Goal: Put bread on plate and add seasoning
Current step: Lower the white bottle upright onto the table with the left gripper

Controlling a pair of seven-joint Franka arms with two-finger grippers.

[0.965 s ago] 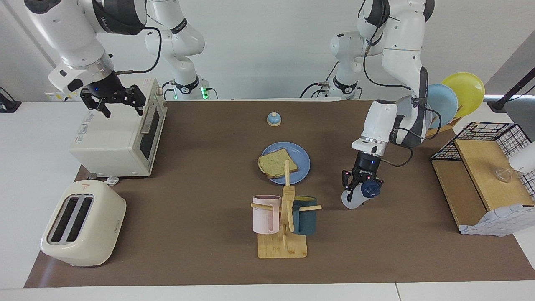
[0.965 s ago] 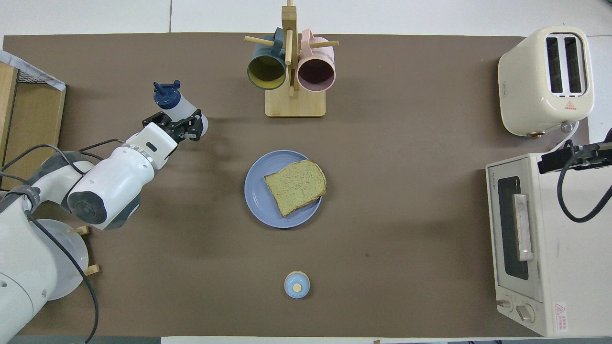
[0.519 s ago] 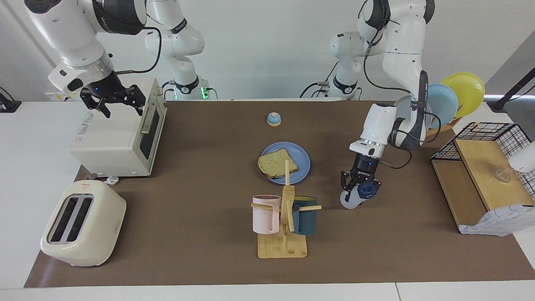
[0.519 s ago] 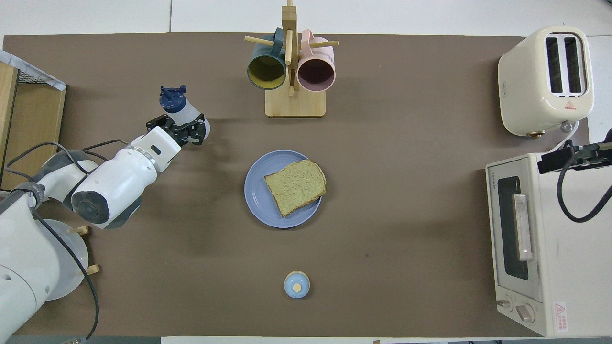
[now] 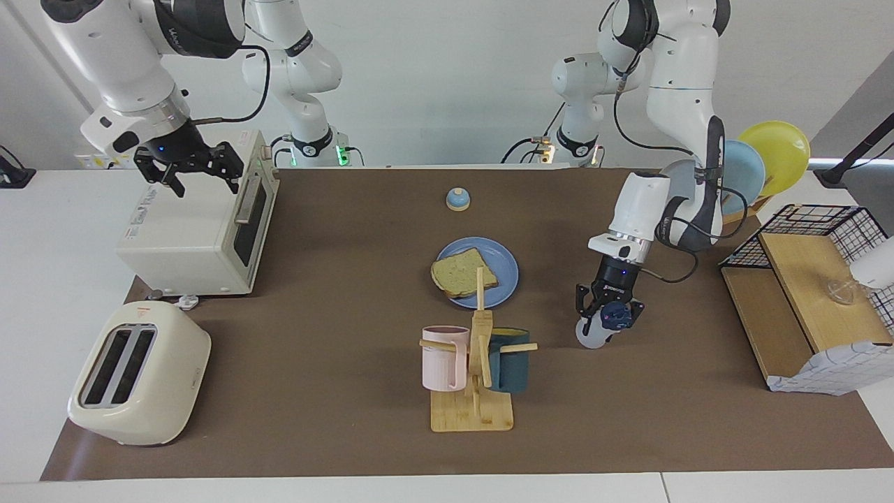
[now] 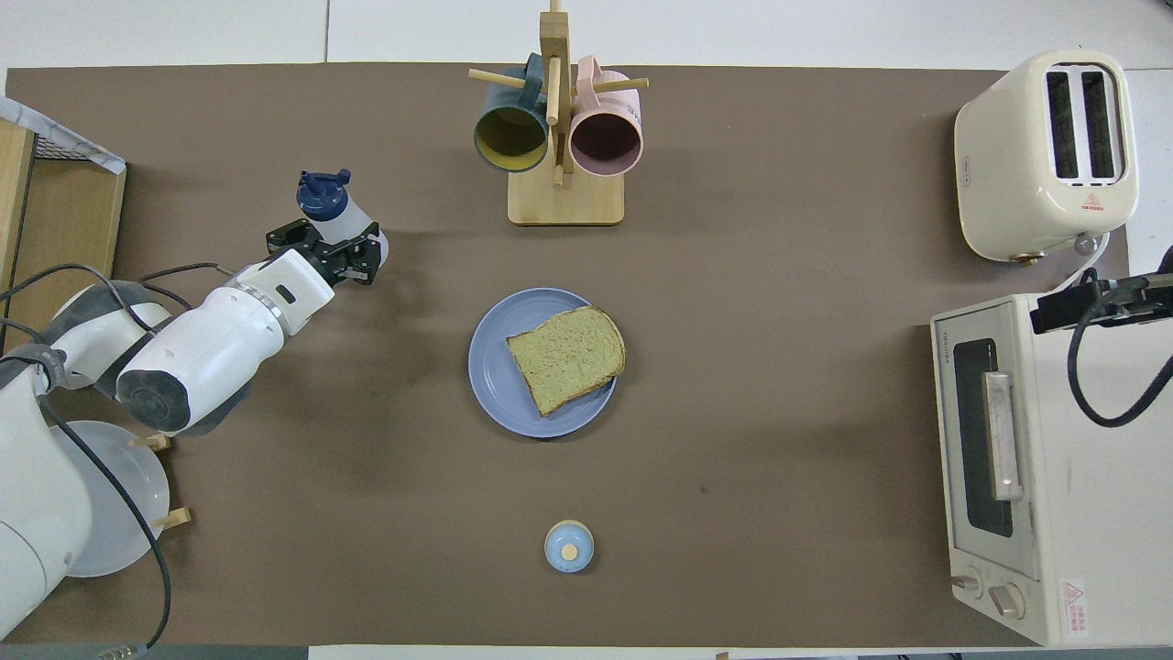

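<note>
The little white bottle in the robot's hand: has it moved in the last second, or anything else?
The left gripper, shut on the bottle, swayed toward the plate and back, staying toward the left arm's end; the bottle remains tilted. The bread and the open right gripper over the toaster oven stayed put.

The bread (image 6: 567, 359), a square tan speckled slice with a darker crust, lies flat on the round medium-blue plate (image 6: 499, 385), one corner reaching the rim. My left end effector (image 5: 606, 312) is clamped on the seasoning (image 6: 337, 213), a translucent white bottle with a navy cap, held tilted above the worktop, toward my left arm's end from the plate.
</note>
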